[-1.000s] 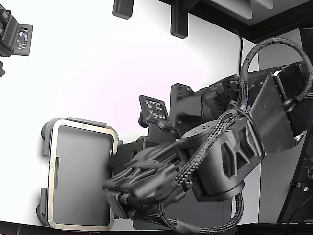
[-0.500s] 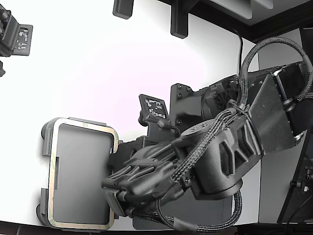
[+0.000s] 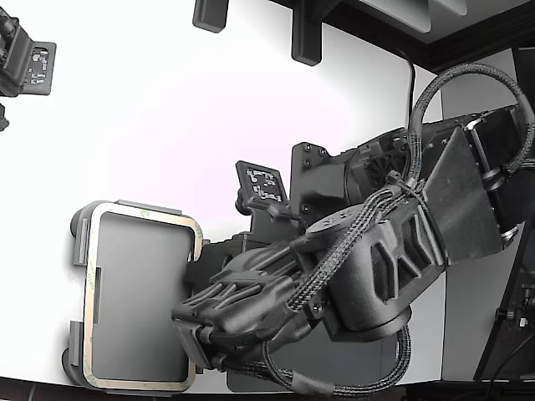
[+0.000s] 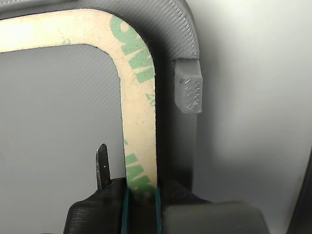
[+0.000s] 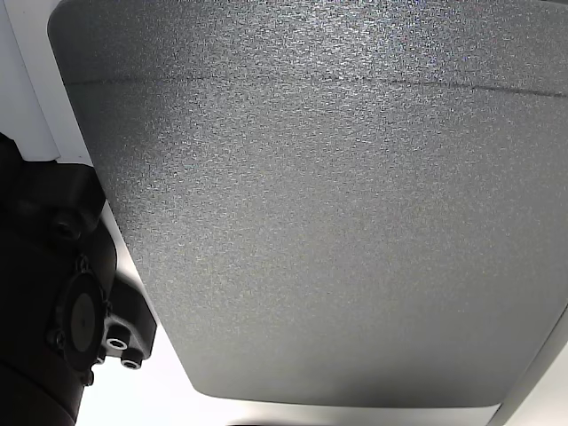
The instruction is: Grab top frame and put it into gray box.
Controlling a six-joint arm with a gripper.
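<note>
One top frame (image 3: 142, 219), one gray box (image 3: 78, 225), one textured mat (image 5: 319, 204).

top frame (image 4: 139, 122): only one rounded corner and part of two sides fit in the wrist view; its near end runs under the gripper (image 4: 141, 195).
gripper: fingertips hidden by the arm's bulk in the exterior view.
gray box (image 3: 79, 224): right side partly hidden by the gripper in the exterior view.
textured gray surface (image 5: 337, 195): fills the other view, possibly a mat; edges cropped.
</note>
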